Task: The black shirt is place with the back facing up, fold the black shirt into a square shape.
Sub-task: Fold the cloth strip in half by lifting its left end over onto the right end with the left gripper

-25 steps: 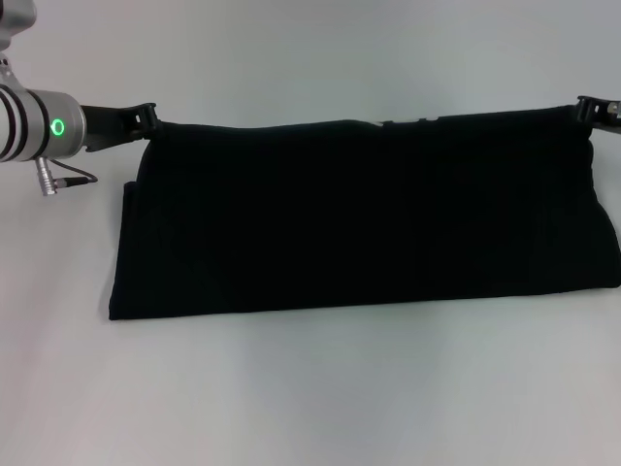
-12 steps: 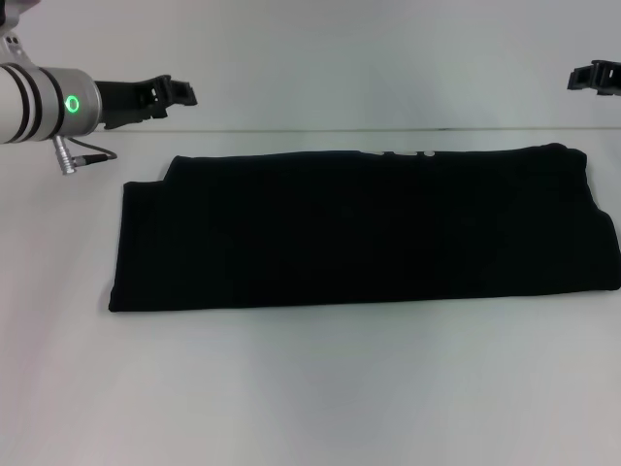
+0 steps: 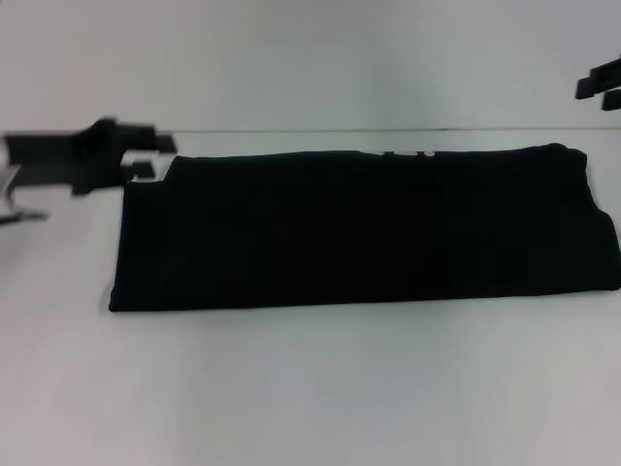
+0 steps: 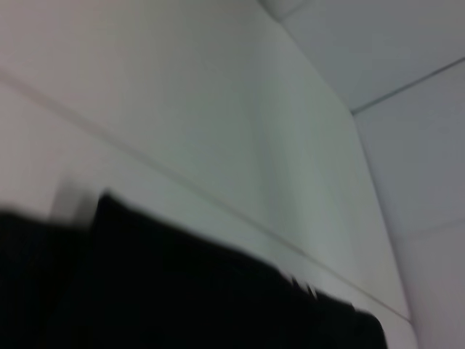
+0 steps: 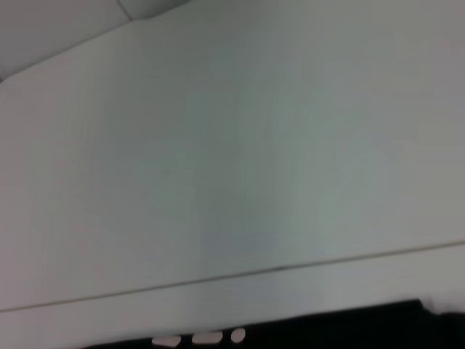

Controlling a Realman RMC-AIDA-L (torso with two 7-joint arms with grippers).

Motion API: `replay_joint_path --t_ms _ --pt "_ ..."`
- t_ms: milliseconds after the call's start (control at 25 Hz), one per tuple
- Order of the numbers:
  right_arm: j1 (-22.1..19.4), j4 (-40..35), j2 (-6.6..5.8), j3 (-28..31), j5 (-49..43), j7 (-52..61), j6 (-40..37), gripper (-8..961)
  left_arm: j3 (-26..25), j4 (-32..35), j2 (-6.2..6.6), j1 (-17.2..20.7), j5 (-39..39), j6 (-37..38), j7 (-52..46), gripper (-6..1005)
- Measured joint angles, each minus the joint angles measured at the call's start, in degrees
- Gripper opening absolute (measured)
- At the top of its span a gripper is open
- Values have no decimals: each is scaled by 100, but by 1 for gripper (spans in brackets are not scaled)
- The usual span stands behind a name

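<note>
The shirt (image 3: 364, 228) lies flat on the white bench (image 3: 310, 388), folded into a long band running across it, with bits of white lettering showing at its far edge; nothing grips it. The left hand (image 3: 146, 160) hangs just beside the band's far left corner, blurred, so I cannot tell how its fingers stand; the right hand (image 3: 602, 85) hangs above and beyond the far right corner, apparently spread. The next fold likely brings one short end over the other; take both corners of one end evenly, keep the cloth taut, and match the edges for a square.
</note>
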Motion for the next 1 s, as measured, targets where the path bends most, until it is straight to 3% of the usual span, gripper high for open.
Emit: replay_joint_path --t_ms 160,320,400,600,720,1000 --pt "-26 -54 -145 2 -25 116 -137 487 -810 13 25 364 382 1008 -32 536" --pt "-42 -65 -171 -32 -55 115 -200 587 -1251 -15 -99 796 444 1333 1 547" --pt "-37 -65 -169 -48 -124 125 -215 676 -1316 -43 -164 965 444 1328 -35 552" --pt "12 -60 -133 -30 -185 129 -191 850 -1423 -191 -271 1164 439 1018 -298 738" --pt "16 -61 -118 -25 -173 130 -176 934 -1441 -398 -294 1217 433 713 -411 741" --pt "21 -27 -97 -23 -173 125 -137 931 -1441 -693 -349 1277 434 316 -444 747"
